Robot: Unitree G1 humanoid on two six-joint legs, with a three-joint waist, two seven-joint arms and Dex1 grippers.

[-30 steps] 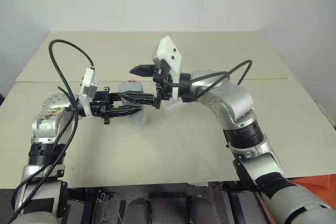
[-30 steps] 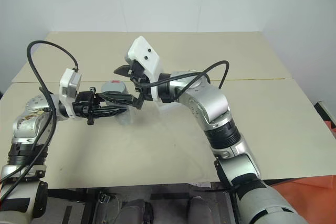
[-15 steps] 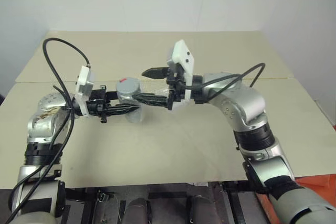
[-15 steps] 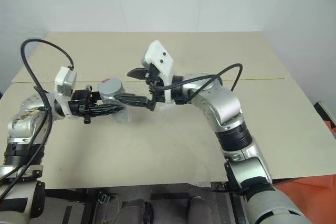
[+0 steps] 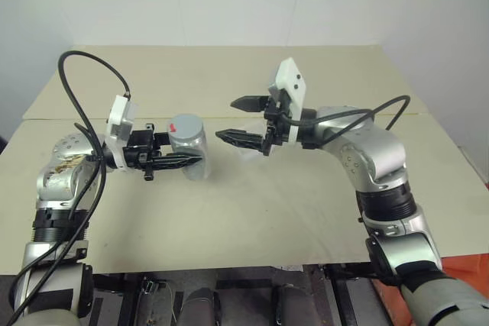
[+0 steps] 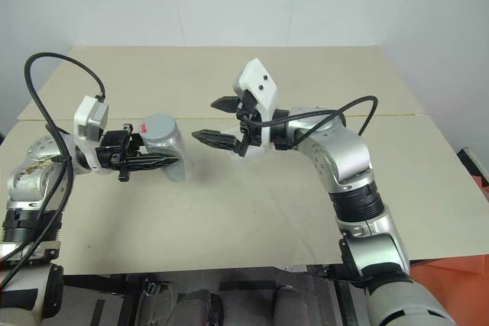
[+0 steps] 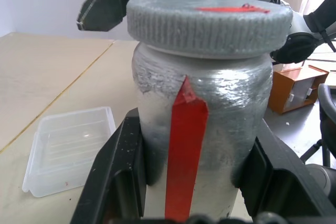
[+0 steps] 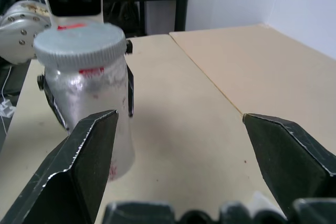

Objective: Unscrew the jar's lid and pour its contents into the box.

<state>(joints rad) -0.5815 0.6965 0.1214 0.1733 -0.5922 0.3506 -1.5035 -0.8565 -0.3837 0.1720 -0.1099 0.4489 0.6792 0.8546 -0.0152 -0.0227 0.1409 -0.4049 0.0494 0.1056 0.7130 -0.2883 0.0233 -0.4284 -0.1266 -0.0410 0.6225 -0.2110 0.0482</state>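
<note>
Left wrist view: one jar, upright above the table, clamped at the body by left gripper; one lid on, one box beside. Right gripper gaping wide, empty, near the lid. Probably light, rigid, slick-sided; best taken by the lid's ribbed rim.
</note>
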